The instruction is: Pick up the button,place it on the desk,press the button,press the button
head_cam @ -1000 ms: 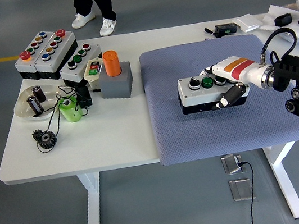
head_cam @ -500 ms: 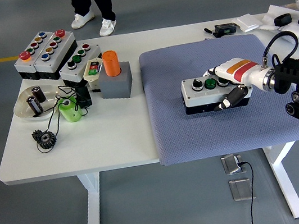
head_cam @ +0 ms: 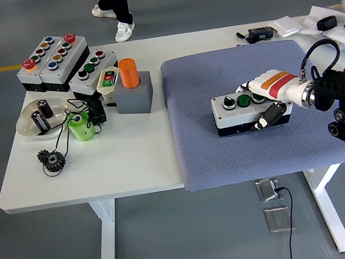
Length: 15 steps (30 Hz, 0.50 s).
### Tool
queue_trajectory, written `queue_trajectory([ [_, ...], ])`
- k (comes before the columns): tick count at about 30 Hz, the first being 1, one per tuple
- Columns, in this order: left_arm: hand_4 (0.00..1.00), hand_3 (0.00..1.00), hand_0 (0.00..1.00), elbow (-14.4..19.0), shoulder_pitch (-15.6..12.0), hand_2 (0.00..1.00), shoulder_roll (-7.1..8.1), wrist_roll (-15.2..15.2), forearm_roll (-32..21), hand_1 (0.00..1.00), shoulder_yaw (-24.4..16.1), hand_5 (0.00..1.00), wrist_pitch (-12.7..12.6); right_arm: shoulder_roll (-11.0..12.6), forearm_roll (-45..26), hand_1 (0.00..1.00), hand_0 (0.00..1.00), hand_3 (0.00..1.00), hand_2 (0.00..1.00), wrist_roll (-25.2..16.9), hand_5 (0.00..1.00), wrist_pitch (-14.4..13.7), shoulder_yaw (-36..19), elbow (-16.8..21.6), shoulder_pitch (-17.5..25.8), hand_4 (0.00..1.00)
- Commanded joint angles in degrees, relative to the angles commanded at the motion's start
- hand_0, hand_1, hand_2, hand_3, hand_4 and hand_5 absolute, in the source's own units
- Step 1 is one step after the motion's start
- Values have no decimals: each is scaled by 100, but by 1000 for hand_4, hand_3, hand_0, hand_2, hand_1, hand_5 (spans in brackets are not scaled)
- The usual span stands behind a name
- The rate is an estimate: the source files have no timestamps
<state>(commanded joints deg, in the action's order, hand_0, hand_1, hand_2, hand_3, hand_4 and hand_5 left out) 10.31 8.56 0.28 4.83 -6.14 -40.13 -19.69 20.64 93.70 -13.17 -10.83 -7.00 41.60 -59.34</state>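
The right hand [head_cam: 265, 98] clasps the grey three-button control box [head_cam: 243, 111], thumb in front, fingers behind, on the blue-grey cloth mat [head_cam: 217, 76]. A loose grip could let it slip or tilt when released.

No readable text, label, brand or number anywhere. Button box [head_cam: 246, 111] on blue mat [head_cam: 254, 149]: plain face, no legible marking. Other button boxes [head_cam: 53, 59] at table's far left: any print too small to read.

High head view, facing down over table [head_cam: 133, 168]
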Motion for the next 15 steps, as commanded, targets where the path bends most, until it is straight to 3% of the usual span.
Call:
queue_trajectory([
  [5,317,493,655,0,28,723,6,-4,-13,701,16,951,3,25,32,581,603,719,655,121,150,61,-38,-7,-4,613],
  [6,316,493,655,0,33,723,5,-5,-8,701,4,949,0,33,28,630,678,793,754,117,217,62,-53,-6,1,708],
  [11,316,493,655,0,36,723,6,1,-13,701,-5,949,2,84,-15,630,678,793,754,60,217,53,-60,23,20,708],
  [12,318,493,655,0,35,723,7,2,-13,701,-2,951,3,88,-25,722,758,890,869,52,250,60,-57,25,21,786],
  [15,318,493,655,0,32,723,7,2,-7,701,-1,951,3,97,-38,722,758,890,869,95,250,156,-60,43,25,786],
])
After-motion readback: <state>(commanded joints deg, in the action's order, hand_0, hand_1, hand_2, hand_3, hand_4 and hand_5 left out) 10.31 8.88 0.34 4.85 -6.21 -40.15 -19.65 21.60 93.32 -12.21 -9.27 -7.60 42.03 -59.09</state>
